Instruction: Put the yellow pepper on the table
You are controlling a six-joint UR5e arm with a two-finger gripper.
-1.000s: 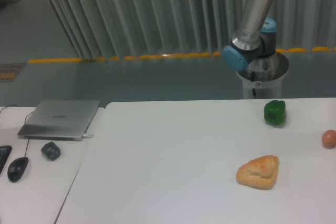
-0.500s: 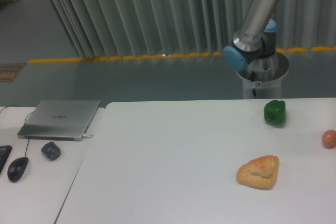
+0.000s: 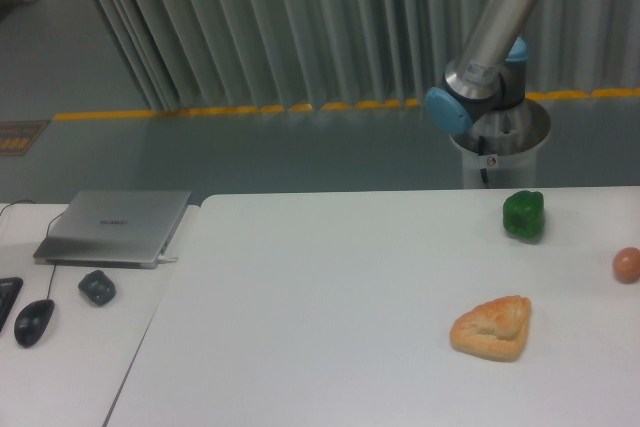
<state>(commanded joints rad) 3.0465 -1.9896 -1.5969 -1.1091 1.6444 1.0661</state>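
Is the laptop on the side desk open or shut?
Shut: the laptop lies flat on the desk, silver lid down, no screen or keys showing.

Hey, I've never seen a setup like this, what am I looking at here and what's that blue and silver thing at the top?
That blue and silver thing is a robot arm on a pedestal behind the table; its gripper is out of view past the picture's right edge. One fixed camera looks down from the front. On the big white table lie a green pepper, a triangular piece of bread and a small brownish round thing at the right edge. The smaller desk at left holds a closed laptop, a mouse and a small dark object. No yellow pepper is visible.
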